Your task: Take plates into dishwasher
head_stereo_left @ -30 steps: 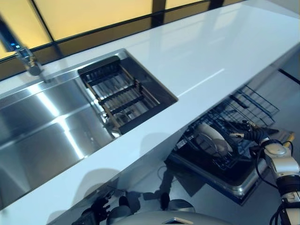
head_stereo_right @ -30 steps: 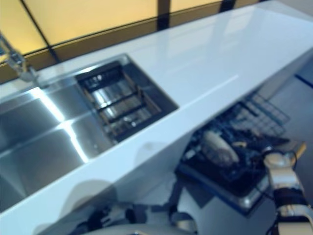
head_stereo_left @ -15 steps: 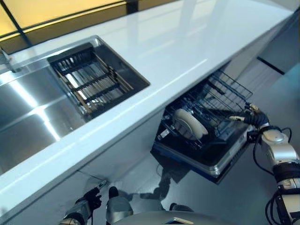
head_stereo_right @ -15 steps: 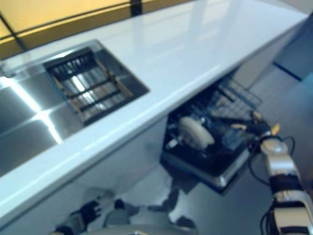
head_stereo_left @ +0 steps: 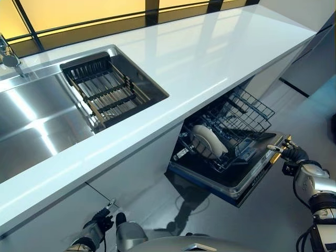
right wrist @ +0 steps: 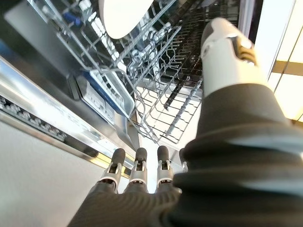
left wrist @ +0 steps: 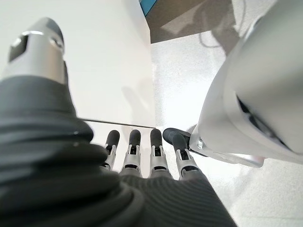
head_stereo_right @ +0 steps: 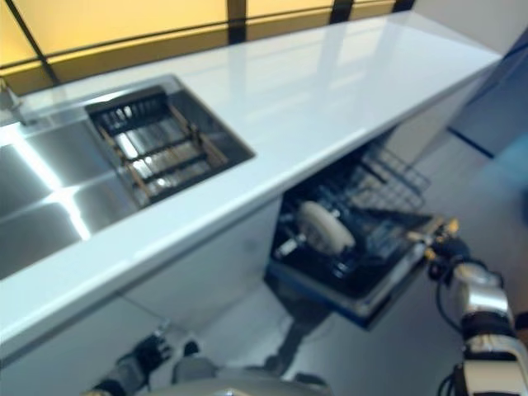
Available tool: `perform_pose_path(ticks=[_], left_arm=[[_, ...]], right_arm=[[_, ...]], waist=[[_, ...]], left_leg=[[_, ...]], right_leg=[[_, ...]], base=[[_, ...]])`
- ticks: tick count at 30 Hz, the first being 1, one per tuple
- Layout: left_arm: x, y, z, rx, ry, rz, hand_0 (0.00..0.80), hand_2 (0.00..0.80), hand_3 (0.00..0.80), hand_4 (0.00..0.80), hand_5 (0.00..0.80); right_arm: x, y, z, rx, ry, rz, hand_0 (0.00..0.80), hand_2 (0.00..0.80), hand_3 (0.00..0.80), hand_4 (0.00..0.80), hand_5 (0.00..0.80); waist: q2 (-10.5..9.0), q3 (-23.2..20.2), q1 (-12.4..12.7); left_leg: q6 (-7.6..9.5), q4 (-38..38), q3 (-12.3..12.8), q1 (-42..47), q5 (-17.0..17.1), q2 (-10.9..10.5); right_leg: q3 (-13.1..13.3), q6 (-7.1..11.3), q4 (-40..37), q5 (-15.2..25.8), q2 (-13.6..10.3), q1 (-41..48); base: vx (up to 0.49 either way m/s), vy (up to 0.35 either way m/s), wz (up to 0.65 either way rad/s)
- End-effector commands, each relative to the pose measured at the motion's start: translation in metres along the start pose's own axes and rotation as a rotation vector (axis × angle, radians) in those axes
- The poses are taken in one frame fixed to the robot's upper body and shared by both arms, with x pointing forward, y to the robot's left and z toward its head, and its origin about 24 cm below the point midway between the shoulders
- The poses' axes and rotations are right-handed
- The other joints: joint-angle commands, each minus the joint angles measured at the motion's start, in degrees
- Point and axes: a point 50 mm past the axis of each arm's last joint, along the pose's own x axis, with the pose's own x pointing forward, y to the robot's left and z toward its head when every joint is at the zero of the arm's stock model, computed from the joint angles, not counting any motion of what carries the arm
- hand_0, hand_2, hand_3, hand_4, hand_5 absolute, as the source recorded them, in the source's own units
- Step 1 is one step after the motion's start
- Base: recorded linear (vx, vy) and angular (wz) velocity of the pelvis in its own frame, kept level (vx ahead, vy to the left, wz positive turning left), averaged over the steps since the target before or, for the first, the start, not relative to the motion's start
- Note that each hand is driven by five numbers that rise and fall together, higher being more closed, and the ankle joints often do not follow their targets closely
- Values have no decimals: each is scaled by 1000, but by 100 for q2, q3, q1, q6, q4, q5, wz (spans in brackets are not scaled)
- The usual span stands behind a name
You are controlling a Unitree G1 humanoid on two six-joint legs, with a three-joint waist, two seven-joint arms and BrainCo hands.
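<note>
A white plate (head_stereo_left: 208,141) stands upright in the dishwasher's lower wire rack (head_stereo_left: 247,113), which is pulled out over the open door (head_stereo_left: 247,178) under the counter. In the right wrist view the plate (right wrist: 128,16) shows past the rack's wires (right wrist: 156,71). My right hand (head_stereo_left: 292,154) is at the door's outer edge, apart from the rack, with straight fingers (right wrist: 138,166) and nothing in it. My left hand (head_stereo_left: 98,227) hangs low beside the white cabinet front, its fingers (left wrist: 134,147) straight and empty.
The white counter (head_stereo_left: 210,47) runs above the dishwasher. A steel sink (head_stereo_left: 31,121) on the left holds a dark drainer basket (head_stereo_left: 105,92), with a tap (head_stereo_left: 8,55) behind it. Grey floor lies around the open door.
The camera has shifted. My right hand has drawn back from the rack to the door's outer edge. The plate stays in the rack.
</note>
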Motion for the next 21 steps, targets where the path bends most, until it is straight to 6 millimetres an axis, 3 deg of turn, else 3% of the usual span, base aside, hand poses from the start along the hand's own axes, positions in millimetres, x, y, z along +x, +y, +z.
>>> perform_pose_path(ticks=[1, 2, 4, 5, 7, 8, 9, 10, 11, 12, 14, 17, 19, 21], left_arm=[[3, -14, 15, -42, -58, -37, 0, 0, 0, 0, 0], [3, -16, 16, -38, -61, -48, 0, 0, 0, 0, 0], [3, -18, 15, -29, -62, -68, 0, 0, 0, 0, 0], [3, -21, 16, -28, -64, -87, 0, 0, 0, 0, 0], [4, -25, 17, -35, -62, -100, 0, 0, 0, 0, 0], [4, -25, 16, -30, -57, -102, 0, 0, 0, 0, 0], [4, -24, 14, -31, -51, -94, 0, 0, 0, 0, 0], [4, -21, 14, -28, -45, -81, 0, 0, 0, 0, 0], [4, -19, 14, -28, -45, -72, 0, 0, 0, 0, 0], [4, -18, 18, -31, -49, -65, 0, 0, 0, 0, 0], [4, -18, 22, -18, -52, -62, 0, 0, 0, 0, 0], [3, -10, 18, -9, -42, -33, 0, 0, 0, 0, 0], [2, -1, 18, -18, -44, 1, 0, 0, 0, 0, 0], [1, 6, 22, -57, -54, 13, 0, 0, 0, 0, 0]], right_arm=[[2, -1, 30, 76, -117, -11, 0, 0, 0, 0, 0], [1, -3, 23, 87, -104, -24, 0, 0, 0, 0, 0], [0, -9, 11, 90, -86, -48, 0, 0, 0, 0, 0], [-1, -14, -1, 122, -59, -55, 0, 0, 0, 0, 0], [-2, -19, -9, 131, -29, -53, 0, 0, 0, 0, 0], [-2, -22, -11, 135, -17, -62, 0, 0, 0, 0, 0], [-2, -23, -13, 138, -9, -64, 0, 0, 0, 0, 0], [-1, -21, -15, 160, 3, -68, 0, 0, 0, 0, 0], [-2, -20, -19, 174, 13, -77, 0, 0, 0, 0, 0], [-2, -19, -25, 179, 28, -89, 0, 0, 0, 0, 0], [-3, -19, -32, 182, 56, -110, 0, 0, 0, 0, 0], [-6, -30, -42, 239, 83, -145, 0, 0, 0, 0, 0], [-7, -28, -54, 241, 115, -145, 0, 0, 0, 0, 0], [-7, -24, -62, 242, 133, -137, 0, 0, 0, 0, 0]], waist=[[132, 96, -14], [152, 124, -57], [96, 190, -139], [-7, 216, -173], [-140, 192, -186], [-105, 156, -175], [-5, 85, -194], [101, 23, -243], [132, -7, -243], [149, -32, -243], [152, -46, -260], [179, -90, -283], [175, -130, -245], [151, -123, -234]], left_leg=[[10, -611, 128, -699, 786, 368], [15, -516, 326, -666, 888, 335], [125, 102, 401, -625, 630, 178], [321, 864, 298, -631, 116, -105], [524, 1867, -41, -590, -612, -704], [530, 1843, -244, -522, -772, -967], [673, 1008, -302, -91, -896, -1187], [660, 372, -273, 196, -769, -1146], [670, 118, -386, 315, -730, -1249], [706, -68, -561, 379, -713, -1341], [740, -384, -598, 506, -659, -1357], [838, -607, -870, 529, -578, -1416], [878, -622, -855, 518, -542, -1381], [847, -667, -860, 544, -546, -1284]], right_leg=[[-38, -498, 422, -352, 367, 214], [-130, -525, 406, -336, 427, 210], [-273, -608, 446, -308, 400, 155], [-335, -677, 480, -200, 292, 30], [-258, -725, 407, 11, 156, -155], [-212, -709, 393, 50, 180, -224], [-183, -644, 470, 51, 248, -347], [-196, -609, 500, 30, 324, -416], [-230, -577, 507, 91, 338, -485], [-226, -542, 492, 179, 351, -581], [-209, -541, 429, 233, 415, -647], [16, -536, 606, 218, 468, -776], [13, -353, 783, 366, 186, -835], [111, -113, 726, 910, -343, -955]], base=[[-178, -102, 15], [-209, -106, 31], [-232, -94, 61], [-289, -72, 81], [-250, -21, 56], [-78, 122, 14], [-17, 181, 3], [2, 156, 1], [-27, 66, 18], [-49, -7, 34], [-45, -34, 17], [-42, -62, -8], [-55, -138, -7], [-43, -287, -14]])
